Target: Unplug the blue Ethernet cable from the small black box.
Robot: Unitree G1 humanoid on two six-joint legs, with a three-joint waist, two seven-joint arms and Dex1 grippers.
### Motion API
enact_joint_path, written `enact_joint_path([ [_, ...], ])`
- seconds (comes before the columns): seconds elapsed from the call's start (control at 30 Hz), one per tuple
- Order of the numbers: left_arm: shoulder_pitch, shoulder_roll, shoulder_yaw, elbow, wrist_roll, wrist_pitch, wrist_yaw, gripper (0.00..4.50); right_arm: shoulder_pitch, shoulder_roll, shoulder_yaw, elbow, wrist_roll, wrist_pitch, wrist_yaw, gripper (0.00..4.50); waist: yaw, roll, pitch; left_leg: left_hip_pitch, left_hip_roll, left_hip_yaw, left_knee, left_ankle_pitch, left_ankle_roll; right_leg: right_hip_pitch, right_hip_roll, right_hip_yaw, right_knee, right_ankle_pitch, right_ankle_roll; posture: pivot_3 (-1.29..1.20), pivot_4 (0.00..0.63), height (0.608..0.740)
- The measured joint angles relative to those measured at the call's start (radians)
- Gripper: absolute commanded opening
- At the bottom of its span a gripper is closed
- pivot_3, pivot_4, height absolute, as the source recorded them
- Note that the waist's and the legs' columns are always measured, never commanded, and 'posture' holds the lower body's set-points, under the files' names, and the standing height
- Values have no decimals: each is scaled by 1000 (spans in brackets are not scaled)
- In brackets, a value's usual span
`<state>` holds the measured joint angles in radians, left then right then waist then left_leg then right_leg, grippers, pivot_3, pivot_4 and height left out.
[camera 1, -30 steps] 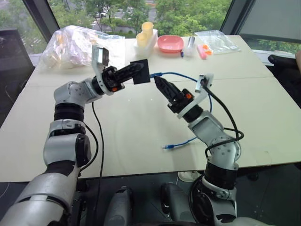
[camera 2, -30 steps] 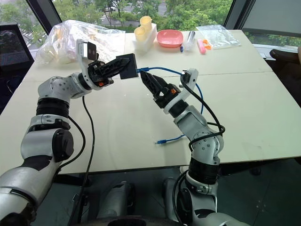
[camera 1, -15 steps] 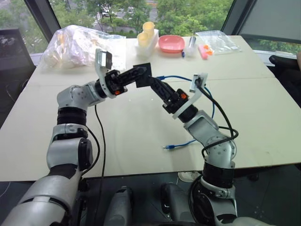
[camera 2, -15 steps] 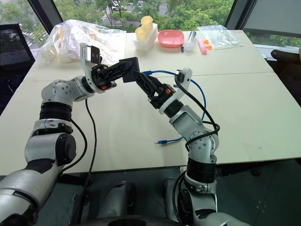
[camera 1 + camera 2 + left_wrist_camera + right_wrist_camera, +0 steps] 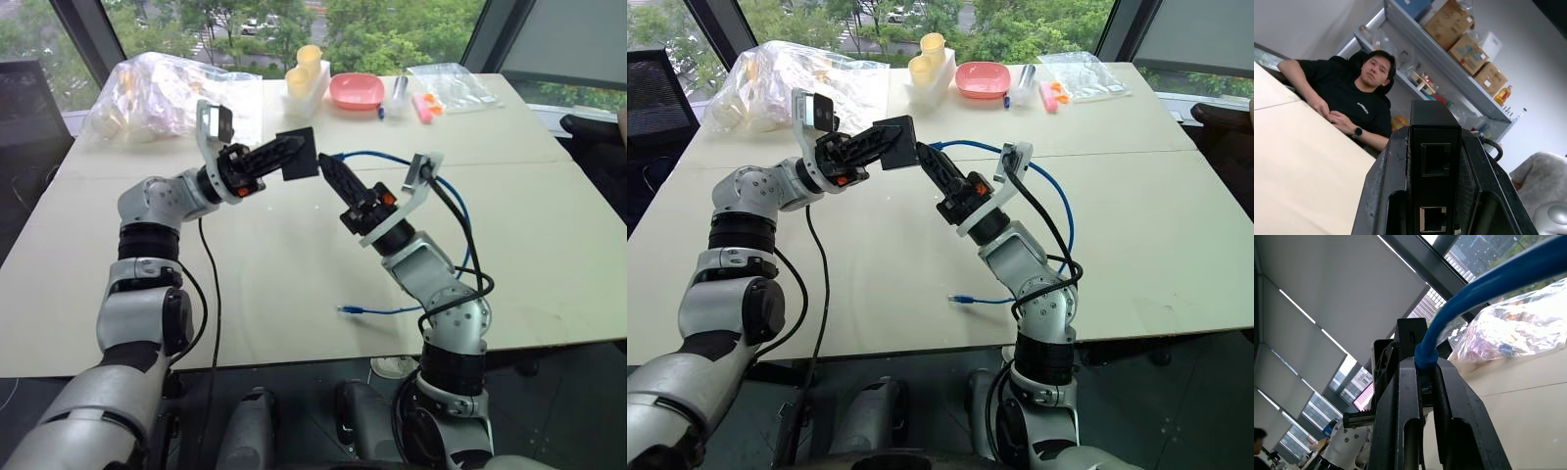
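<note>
My left gripper [image 5: 287, 150] is shut on the small black box [image 5: 297, 155] and holds it up above the table [image 5: 274, 255]. In the left wrist view the box [image 5: 1434, 122] sits between the fingers [image 5: 1382, 196], and the two ports in its edge are empty. Just right of the box, my right gripper [image 5: 326, 164] is shut on the end of the blue Ethernet cable [image 5: 392, 157]. A small gap separates that end from the box. The cable arcs right behind and under the arm and comes down to its loose plug [image 5: 345, 309] on the table. The right wrist view shows the cable [image 5: 1474, 293] pinched between the fingers [image 5: 1410, 396].
At the back of the table stand a crumpled plastic bag [image 5: 157, 93], a white holder with yellow cups [image 5: 306, 78], a pink bowl [image 5: 355, 90] and a clear bag with markers [image 5: 446, 86]. A person [image 5: 1359, 103] sits at the table's right side.
My right gripper has shut on the cable's end at the box and drawn slightly back from it. The cable's loop on the right has lifted and swung outward. The left gripper kept still.
</note>
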<state>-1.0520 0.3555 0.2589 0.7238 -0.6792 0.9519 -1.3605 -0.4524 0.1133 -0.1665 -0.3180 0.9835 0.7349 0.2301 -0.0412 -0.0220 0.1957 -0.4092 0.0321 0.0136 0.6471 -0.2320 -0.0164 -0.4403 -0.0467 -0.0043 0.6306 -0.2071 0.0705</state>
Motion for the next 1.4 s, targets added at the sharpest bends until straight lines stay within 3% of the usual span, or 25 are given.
enact_joint_path([
  [0.27,-2,11,3,10,-8,-18,53,522,-15,3,-22,51,41,-40,-55,9,-1,0,0,0,0,0,0,0,0,0,0,0,0,0,0,0,150,740],
  [0.43,1,135,65,31,-9,-37,65,522,-42,-108,-244,97,79,-174,-130,9,3,0,0,-1,0,0,-1,0,0,0,-1,0,-1,0,0,0,150,740],
  [0.57,35,151,40,0,6,-51,51,522,-41,-161,-258,119,76,-186,-136,9,2,0,0,0,0,1,-2,0,1,0,0,0,-1,0,0,0,150,740],
  [0.67,83,114,-60,-45,95,-155,78,522,-54,-203,-240,186,42,-161,-173,9,5,0,0,0,0,1,-1,0,1,0,-1,1,-1,-1,-3,0,150,740],
  [0.83,102,-50,-179,-38,304,-537,293,522,-120,-249,-196,382,-67,-85,-301,9,25,0,0,0,0,6,0,0,1,-2,-1,5,-1,-1,-5,0,150,740],
  [0.93,100,-112,-199,10,368,-707,383,522,-150,-304,-187,446,-127,-32,-362,1155,28,0,0,-2,0,7,-1,-1,2,-3,-1,5,-2,1,-2,0,150,740],
  [1.13,90,-199,-217,142,462,-950,515,522,-134,-434,-147,376,-180,143,-357,4289,28,0,0,-2,0,8,0,-4,7,-3,0,5,-3,0,1,0,150,740],
  [1.3,79,-231,-217,206,493,-1050,562,522,-26,-532,-50,185,-153,352,-299,4410,28,0,0,-2,0,7,0,-6,10,-3,0,5,-3,-1,2,0,150,740],
  [1.4,76,-251,-218,247,502,-1089,575,522,13,-533,-15,90,-162,401,-296,4410,27,0,0,-2,0,7,1,-6,10,-3,0,5,-3,-1,2,0,150,740],
])
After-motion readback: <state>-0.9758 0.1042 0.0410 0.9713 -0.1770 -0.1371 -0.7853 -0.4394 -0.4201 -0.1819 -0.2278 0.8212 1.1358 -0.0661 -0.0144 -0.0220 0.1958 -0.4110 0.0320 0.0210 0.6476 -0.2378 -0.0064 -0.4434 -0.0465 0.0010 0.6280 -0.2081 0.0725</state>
